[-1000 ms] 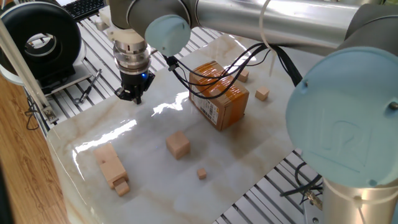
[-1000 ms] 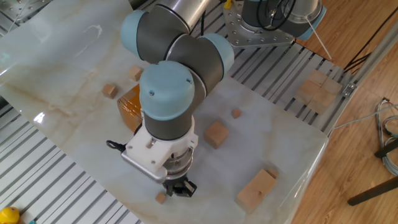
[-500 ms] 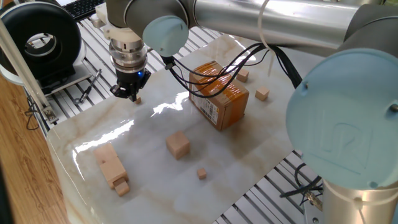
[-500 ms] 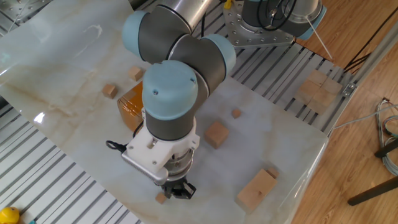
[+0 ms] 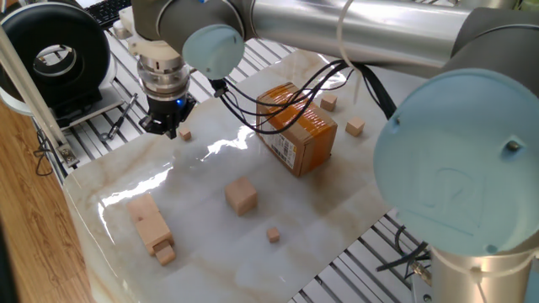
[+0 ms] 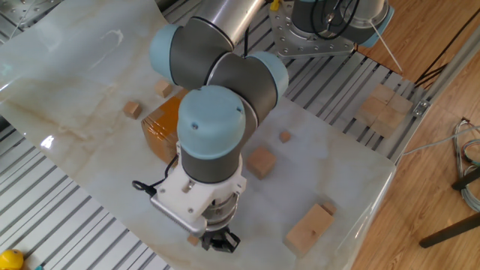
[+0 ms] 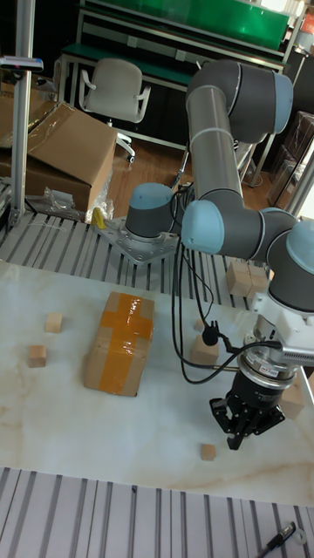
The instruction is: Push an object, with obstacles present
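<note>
The object, a tiny light-wood cube (image 5: 184,134) (image 6: 194,240) (image 7: 208,452), lies on the marble tabletop close to its edge. My gripper (image 5: 166,130) (image 6: 221,241) (image 7: 240,436) hangs low right beside it with its dark fingers together and nothing between them. In the tall fixed view a narrow gap shows between fingertips and cube. Among the obstacles, the brown taped cardboard box (image 5: 296,126) (image 6: 161,127) (image 7: 119,343) stands mid-table, a mid-sized wood cube (image 5: 241,195) (image 6: 261,162) (image 7: 205,349) lies further in, and long stacked wood blocks (image 5: 152,225) (image 6: 309,227) lie near a corner.
Small wood cubes are scattered about: one (image 5: 273,235) (image 6: 285,136) near the mid-sized cube, two (image 5: 354,127) (image 5: 328,102) beyond the box. Grooved metal rails (image 5: 93,118) border the marble top just past the gripper. The arm's cables (image 5: 278,97) hang beside the box.
The gripper has slid sideways toward the table's edge, away from the box, uncovering the tiny cube in one fixed view. The cube itself has barely shifted.
</note>
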Robot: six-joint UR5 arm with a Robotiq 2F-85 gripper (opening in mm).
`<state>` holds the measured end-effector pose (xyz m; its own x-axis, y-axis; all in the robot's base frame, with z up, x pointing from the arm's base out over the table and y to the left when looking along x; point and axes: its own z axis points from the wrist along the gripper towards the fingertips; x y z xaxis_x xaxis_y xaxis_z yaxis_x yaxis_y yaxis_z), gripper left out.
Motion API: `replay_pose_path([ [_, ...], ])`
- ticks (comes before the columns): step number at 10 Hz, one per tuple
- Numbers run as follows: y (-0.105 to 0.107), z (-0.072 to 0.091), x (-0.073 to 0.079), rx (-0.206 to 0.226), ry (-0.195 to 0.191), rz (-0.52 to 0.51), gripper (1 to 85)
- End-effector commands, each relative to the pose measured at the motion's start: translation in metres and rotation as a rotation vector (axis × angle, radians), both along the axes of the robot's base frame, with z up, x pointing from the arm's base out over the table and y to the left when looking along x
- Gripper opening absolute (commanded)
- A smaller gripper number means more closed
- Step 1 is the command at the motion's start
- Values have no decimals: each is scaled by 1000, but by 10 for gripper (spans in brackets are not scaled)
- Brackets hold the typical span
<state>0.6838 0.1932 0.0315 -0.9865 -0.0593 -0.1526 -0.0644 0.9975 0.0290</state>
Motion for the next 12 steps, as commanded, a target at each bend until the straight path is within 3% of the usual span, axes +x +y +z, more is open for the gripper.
replay_pose_path([
  [1,1,-4,6,-5,1,-12,13],
  [4,-9,-19,11,-13,-9,-2,13],
  [12,-46,-23,2,-63,-18,44,13],
])
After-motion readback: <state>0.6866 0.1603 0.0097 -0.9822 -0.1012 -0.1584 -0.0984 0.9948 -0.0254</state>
